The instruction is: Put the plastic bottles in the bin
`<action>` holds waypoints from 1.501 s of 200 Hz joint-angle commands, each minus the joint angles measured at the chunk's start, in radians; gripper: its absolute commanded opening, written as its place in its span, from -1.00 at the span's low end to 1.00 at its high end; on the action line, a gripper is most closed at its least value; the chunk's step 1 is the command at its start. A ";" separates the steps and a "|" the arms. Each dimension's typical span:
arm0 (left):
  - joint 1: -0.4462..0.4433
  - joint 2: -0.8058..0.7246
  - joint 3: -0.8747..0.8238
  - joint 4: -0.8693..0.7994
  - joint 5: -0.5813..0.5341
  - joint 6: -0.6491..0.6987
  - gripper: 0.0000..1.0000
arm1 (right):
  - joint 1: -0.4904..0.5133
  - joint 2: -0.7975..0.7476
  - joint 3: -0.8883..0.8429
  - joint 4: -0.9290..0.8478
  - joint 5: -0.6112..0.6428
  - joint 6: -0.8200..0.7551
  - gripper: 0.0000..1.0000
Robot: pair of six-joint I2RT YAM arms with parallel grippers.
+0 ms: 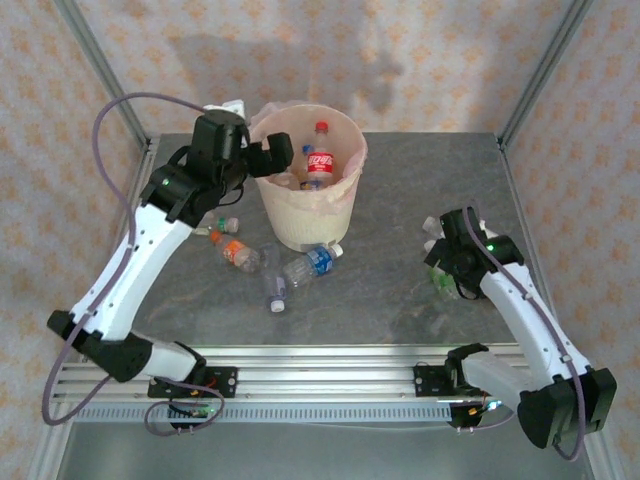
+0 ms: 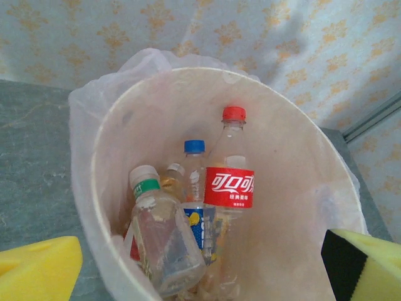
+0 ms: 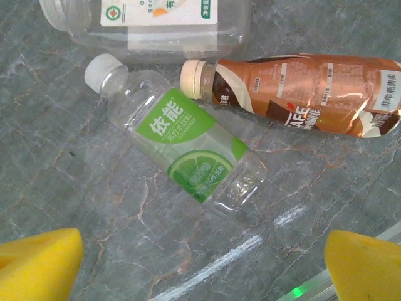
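Red-capped bottle [image 2: 229, 188] reads 可口可乐.

Inside large round cream-coloured bin [image 2: 294, 188]: right half free, red-labelled clear bottle [image 2: 230, 188] central. Beside green-labelled clear bottle [image 3: 188, 147]: bare table [image 3: 94, 207] one side, brown-labelled bottle [image 3: 301, 94] opposite.

We read 可口可乐 in white on the red label of the red-capped bottle [image 2: 230, 188] in the bin [image 2: 294, 138] | we read 依能 in white on the green-labelled bottle [image 3: 188, 147] on the counter [image 3: 94, 207] | we read "AFE" on the brown bottle [image 3: 301, 94] | large clear bottle [image 3: 156, 19]: white label, green round mark, print too small for us
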 commanded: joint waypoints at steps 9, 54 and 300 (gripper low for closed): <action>-0.006 -0.118 -0.116 0.097 -0.063 -0.038 1.00 | -0.046 0.043 -0.017 0.073 -0.048 -0.085 0.98; -0.006 -0.230 -0.223 0.128 -0.147 -0.054 1.00 | -0.128 0.154 0.005 0.168 -0.136 -0.191 0.98; -0.004 -0.243 -0.251 0.107 -0.221 -0.061 1.00 | -0.182 0.464 -0.037 0.326 -0.356 -0.244 0.72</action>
